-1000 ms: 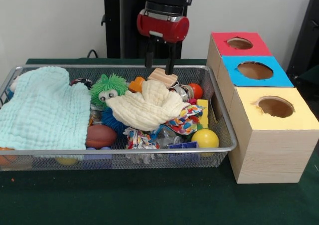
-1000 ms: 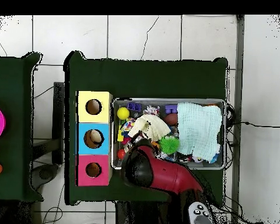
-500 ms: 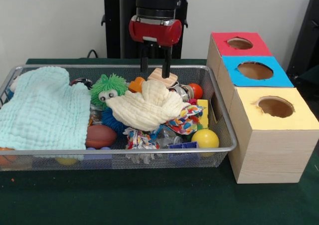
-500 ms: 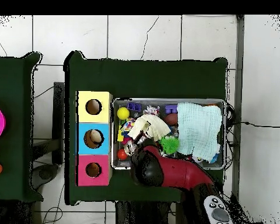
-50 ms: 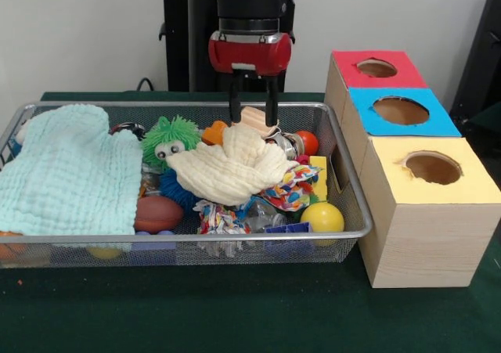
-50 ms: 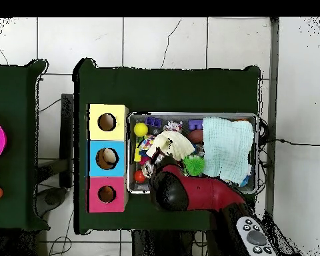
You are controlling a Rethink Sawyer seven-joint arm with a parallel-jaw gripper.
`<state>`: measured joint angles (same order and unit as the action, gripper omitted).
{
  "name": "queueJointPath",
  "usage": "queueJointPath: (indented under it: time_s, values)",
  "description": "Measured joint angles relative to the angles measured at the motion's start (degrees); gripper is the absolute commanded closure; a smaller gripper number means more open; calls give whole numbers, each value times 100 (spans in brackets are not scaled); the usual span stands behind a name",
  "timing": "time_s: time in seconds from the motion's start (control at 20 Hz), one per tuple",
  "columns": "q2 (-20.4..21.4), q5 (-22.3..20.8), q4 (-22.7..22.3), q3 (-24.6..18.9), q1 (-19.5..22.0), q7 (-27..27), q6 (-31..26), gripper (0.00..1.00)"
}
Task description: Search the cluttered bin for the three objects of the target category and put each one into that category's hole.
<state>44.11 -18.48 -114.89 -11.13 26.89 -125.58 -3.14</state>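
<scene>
My gripper (image 5: 252, 121) hangs open at the back of the wire bin (image 5: 180, 238), its two black fingers (image 5: 233, 109) down on either side of a pale wooden block (image 5: 255, 119). The block rests against a cream cloth (image 5: 231, 169) heaped mid-bin. To the right stand three boxes with round holes: red (image 5: 376, 67), blue (image 5: 401, 110) and yellow (image 5: 432, 167). In the overhead view the red arm (image 6: 189, 195) covers the gripper and the block. There the blue box's hole (image 6: 107, 158) shows something pale inside.
A mint cloth (image 5: 66, 173) covers the bin's left half. Around the cream cloth lie a green fuzzy toy (image 5: 168, 138), a brown football (image 5: 158, 212), a yellow ball (image 5: 322, 217), a red ball (image 5: 308, 142) and a patterned rag (image 5: 290, 189).
The gripper swung a little left, then back right and lower. Its fingers still reach down beside the wooden block.
</scene>
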Motion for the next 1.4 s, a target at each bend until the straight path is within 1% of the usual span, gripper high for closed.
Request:
queueJointPath:
  time_s: [0.25,0.4,0.6,0.65,0.75,0.85,1.0,1.05,1.15,1.25,1.35,1.4]
  values:
    - [-39,-131,55,-67,-32,0,0,0]
    - [-57,-143,85,-65,-171,0,0,0]
    - [-160,-142,169,19,-533,0,0,0]
    - [-221,-142,216,98,-751,0,0,0]
    - [-266,-142,246,172,-915,0,0,0]
    - [-345,-142,299,351,-1227,0,1,0]
    - [-443,-140,349,559,-1529,0,21,0]
    - [-525,-140,374,725,-1754,0,62,0]
    - [-585,-139,381,847,-1906,0,87,0]
    - [-670,-138,382,1070,-2141,0,91,0]
    - [-708,-138,382,1212,-2263,0,91,0]
    - [-741,-136,384,1384,-2399,0,91,0]
